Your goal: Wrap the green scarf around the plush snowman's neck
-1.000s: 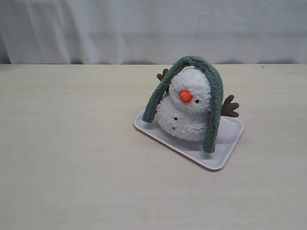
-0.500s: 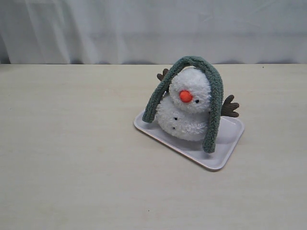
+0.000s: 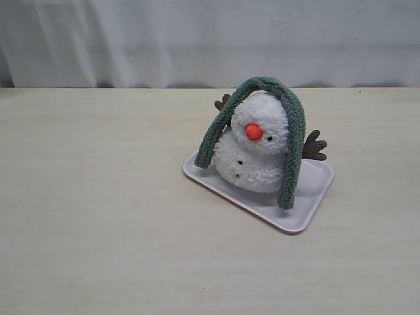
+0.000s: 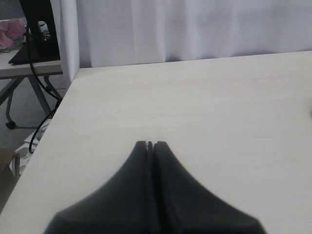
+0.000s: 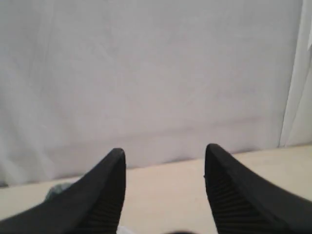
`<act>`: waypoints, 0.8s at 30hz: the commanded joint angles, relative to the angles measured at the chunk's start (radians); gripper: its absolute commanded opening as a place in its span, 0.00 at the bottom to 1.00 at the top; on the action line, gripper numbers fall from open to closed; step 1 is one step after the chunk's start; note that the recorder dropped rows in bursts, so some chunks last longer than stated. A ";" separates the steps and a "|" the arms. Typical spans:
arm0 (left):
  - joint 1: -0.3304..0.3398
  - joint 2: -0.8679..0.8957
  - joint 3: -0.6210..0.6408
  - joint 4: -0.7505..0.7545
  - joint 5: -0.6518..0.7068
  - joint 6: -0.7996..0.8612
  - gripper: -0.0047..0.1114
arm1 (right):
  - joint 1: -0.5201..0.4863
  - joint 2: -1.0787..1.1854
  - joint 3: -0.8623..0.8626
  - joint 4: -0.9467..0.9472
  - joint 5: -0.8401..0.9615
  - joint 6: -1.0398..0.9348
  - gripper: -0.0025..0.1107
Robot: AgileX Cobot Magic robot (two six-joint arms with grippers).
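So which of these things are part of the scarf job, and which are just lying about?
Part of the job: green scarf, draped over the toy's head; plush snowman; left pincer, shut; right pincer, open.
Just there: pale tray under the snowman; table; white curtain; black stand beyond the table.

Pale wood-grain table under the left gripper, white curtain ahead of it, side table with black stand past the table's edge, soft even light
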 commanded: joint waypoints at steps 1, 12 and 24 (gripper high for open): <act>0.000 -0.003 0.003 -0.006 -0.011 -0.006 0.04 | 0.001 0.244 -0.126 0.259 0.097 -0.293 0.45; 0.000 -0.003 0.003 -0.006 -0.011 -0.006 0.04 | 0.190 0.834 -0.299 0.946 0.072 -1.143 0.45; 0.000 -0.003 0.003 -0.006 -0.013 -0.006 0.04 | 0.256 1.106 -0.545 0.632 0.080 -0.873 0.46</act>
